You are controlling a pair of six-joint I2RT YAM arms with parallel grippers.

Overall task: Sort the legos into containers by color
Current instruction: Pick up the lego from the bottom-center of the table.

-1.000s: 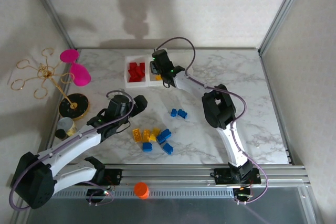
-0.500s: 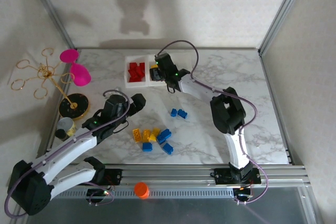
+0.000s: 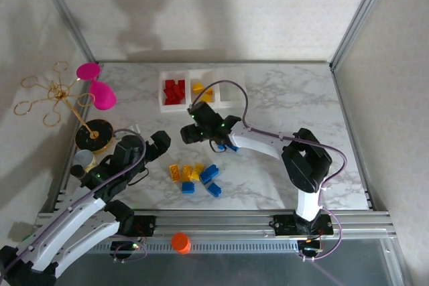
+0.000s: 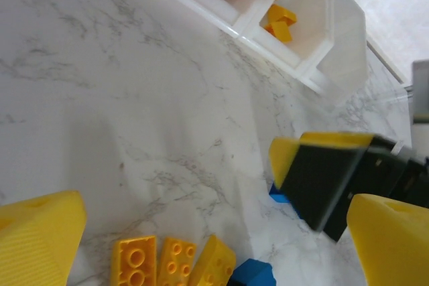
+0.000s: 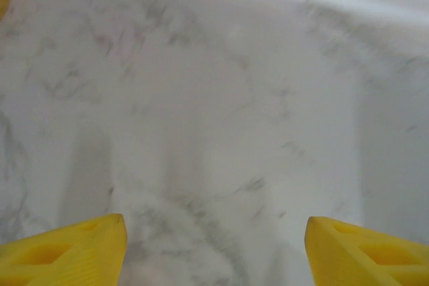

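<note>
My left claw [image 3: 159, 140] and right claw [image 3: 190, 132] both gape empty over the white marble counter [image 3: 281, 98].
The left stands wide, just left of the loose pile of yellow and blue studded plastic legos [image 3: 198, 177]. The right, jaws apart over bare marble, sits between that pile and the row of three clear square plastic containers [image 3: 175, 106]. I see red bricks in the left bin and yellow in the middle.

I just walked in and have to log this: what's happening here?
Two arms are sorting legos by color. Red bricks lie in the left bin of the containers, yellow ones in the middle bin. The right gripper and left gripper hang open and empty above the table, near loose yellow and blue bricks.
</note>
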